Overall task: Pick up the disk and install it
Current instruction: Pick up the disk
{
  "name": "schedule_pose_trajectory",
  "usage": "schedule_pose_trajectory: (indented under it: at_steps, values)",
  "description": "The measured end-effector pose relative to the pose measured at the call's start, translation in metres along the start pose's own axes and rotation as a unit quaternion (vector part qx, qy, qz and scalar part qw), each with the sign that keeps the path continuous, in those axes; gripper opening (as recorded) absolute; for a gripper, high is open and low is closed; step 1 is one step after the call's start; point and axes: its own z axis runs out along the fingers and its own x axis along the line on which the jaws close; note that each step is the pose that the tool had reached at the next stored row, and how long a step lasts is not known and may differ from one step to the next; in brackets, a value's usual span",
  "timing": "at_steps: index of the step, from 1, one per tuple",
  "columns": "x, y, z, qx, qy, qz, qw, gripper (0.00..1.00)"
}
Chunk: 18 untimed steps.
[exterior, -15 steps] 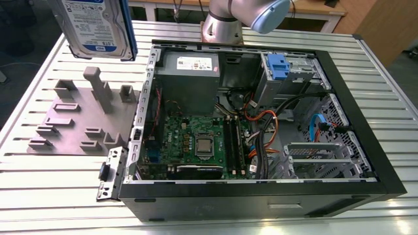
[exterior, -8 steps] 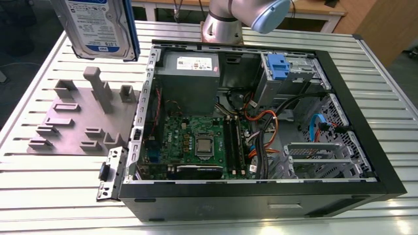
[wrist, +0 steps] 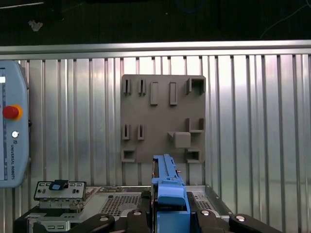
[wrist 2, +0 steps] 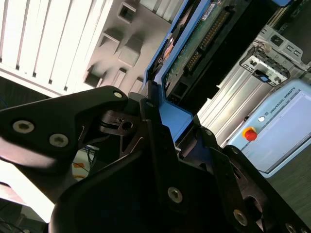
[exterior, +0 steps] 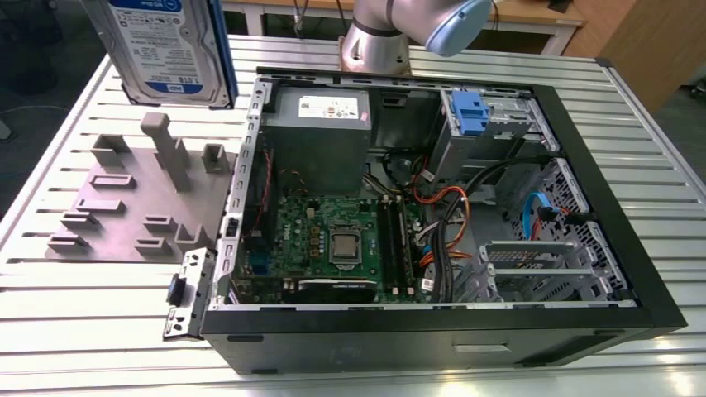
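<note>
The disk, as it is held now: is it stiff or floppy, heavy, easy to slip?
Probably stiff: the disk is a flat metal slab, upright without sagging. Likely heavy for its size, so it might slip, because the gripper clamps its smooth blue bracket at one end. Its bare circuit board looks fragile.

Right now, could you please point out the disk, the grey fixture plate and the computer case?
disk [exterior: 162,43]: exterior view, on its labelled face.
grey fixture plate [wrist: 163,119]: first wrist view, on its bare middle.
computer case [exterior: 386,335]: exterior view, on its black wall.
</note>
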Motion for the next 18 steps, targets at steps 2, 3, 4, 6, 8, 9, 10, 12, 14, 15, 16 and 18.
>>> schedule_pose_trajectory:
  at_steps: [2,3,4,6,8,9,10,12,14,15,16,18]
  values:
    - [0.0000,-0.0039,0.0000,0.0000,0.0000,0.000,1.00000,0.36]
    - [-0.0001,-0.0061,0.0000,0.0000,0.0000,0.000,1.00000,0.36]
    - [-0.0002,-0.0083,0.0000,0.0000,0.0000,0.000,1.00000,0.36]
    - [-0.0003,-0.0132,0.0000,0.0000,0.0001,0.000,1.00000,0.36]
    - [-0.0005,-0.0183,0.0000,0.0000,0.0000,0.000,1.00000,0.36]
    - [-0.0006,-0.0207,0.0000,0.0000,0.0001,0.000,1.00000,0.36]
    - [-0.0007,-0.0232,0.0000,0.0000,0.0000,0.000,1.00000,0.36]
    - [-0.0008,-0.0278,0.0001,0.0000,0.0000,0.000,1.00000,0.36]
    - [-0.0010,-0.0324,0.0000,0.0000,0.0000,0.000,1.00000,0.36]
    - [-0.0011,-0.0346,0.0001,0.0000,0.0000,0.000,1.00000,0.36]
    - [-0.0012,-0.0368,0.0000,0.0000,0.0000,0.000,1.00000,0.36]
    - [-0.0013,-0.0412,0.0000,0.0000,0.0001,0.000,1.00000,0.36]
